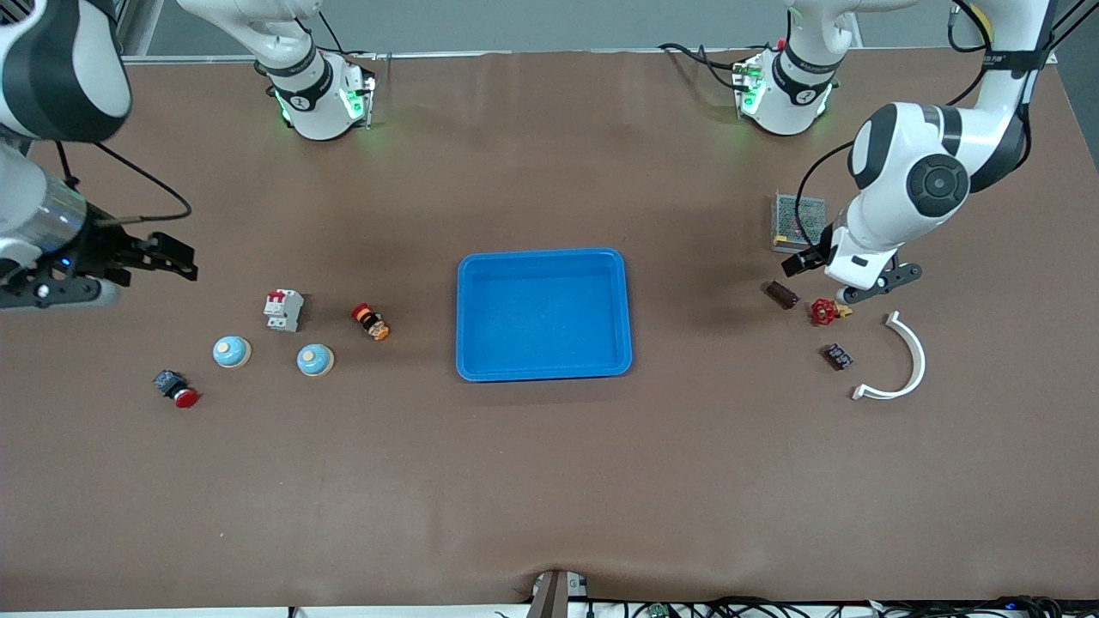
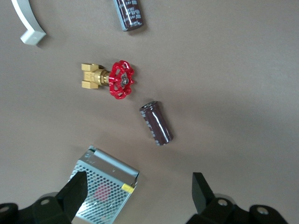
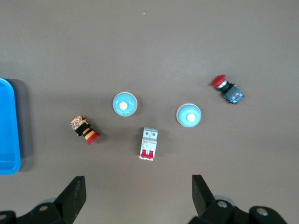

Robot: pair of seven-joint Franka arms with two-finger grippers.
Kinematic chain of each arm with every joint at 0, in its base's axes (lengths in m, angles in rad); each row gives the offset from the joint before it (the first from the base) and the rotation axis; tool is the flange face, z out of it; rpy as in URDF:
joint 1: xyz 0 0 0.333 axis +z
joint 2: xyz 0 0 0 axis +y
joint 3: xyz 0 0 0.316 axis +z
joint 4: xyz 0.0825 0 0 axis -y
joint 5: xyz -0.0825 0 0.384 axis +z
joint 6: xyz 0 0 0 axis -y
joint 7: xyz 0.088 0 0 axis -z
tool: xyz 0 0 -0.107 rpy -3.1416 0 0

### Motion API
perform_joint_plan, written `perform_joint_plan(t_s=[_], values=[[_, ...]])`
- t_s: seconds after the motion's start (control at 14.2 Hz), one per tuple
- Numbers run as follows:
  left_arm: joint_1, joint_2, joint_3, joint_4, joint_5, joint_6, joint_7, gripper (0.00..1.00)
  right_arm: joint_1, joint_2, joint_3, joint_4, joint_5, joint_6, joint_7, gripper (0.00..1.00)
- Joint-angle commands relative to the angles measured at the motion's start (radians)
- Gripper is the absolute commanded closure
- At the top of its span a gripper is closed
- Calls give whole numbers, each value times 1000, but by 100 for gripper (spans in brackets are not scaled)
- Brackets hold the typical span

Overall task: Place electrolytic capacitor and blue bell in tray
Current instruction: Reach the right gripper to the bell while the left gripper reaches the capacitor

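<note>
The bright-blue tray point(image 1: 543, 314) lies mid-table, and its edge shows in the right wrist view point(image 3: 7, 130). Two blue bells point(image 1: 232, 351) point(image 1: 315, 360) stand toward the right arm's end; the right wrist view shows both point(image 3: 188, 115) point(image 3: 124, 104). A dark brown electrolytic capacitor point(image 1: 782, 294) point(image 2: 156, 122) lies toward the left arm's end. My left gripper point(image 1: 850, 271) point(image 2: 138, 191) hangs open well above the table between the capacitor and a metal box, holding nothing. My right gripper point(image 1: 179, 257) point(image 3: 138, 193) is open and empty, up over the table beside the bells.
By the capacitor lie a red-handled brass valve point(image 1: 824, 311) point(image 2: 114, 80), a second dark cylinder point(image 1: 838, 356) point(image 2: 129, 14), a white curved piece point(image 1: 901, 360) and a perforated metal box point(image 1: 797, 221) point(image 2: 100, 182). Near the bells: a white breaker point(image 1: 283, 309), a red push button point(image 1: 176, 388), an orange-black switch point(image 1: 370, 322).
</note>
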Motion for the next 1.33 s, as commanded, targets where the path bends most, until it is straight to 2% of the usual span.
perform_joint_plan(t_s=[0.0,0.14,0.21,0.35,0.7,0.98,1.05,1.12,1.19,1.26], values=[[6,39,-10,-30,-2,90,-64,7,31,75,-6,7,10,40,13,0],[10,90,-9,-32,-2,139,-116,12,51,128,-4,7,10,80,14,0],[8,113,-10,-32,-2,170,-147,19,58,151,-6,6,10,106,16,0],[11,154,-9,-31,-2,210,-167,22,71,189,-4,-5,12,149,28,0],[22,249,-9,-31,-2,328,-201,27,89,240,-4,-42,12,247,31,0],[22,283,-9,-29,-2,353,-201,42,109,261,-4,-129,12,380,30,0],[22,289,-9,-27,-2,354,-201,52,115,263,-4,-154,12,416,31,0],[22,292,-9,-26,-2,359,-201,74,115,266,-4,-174,13,454,31,0],[22,294,-9,-23,-2,359,-204,90,117,277,-4,-192,21,492,31,0],[20,292,-9,-18,-2,359,-205,100,117,289,-4,-200,25,523,31,0]])
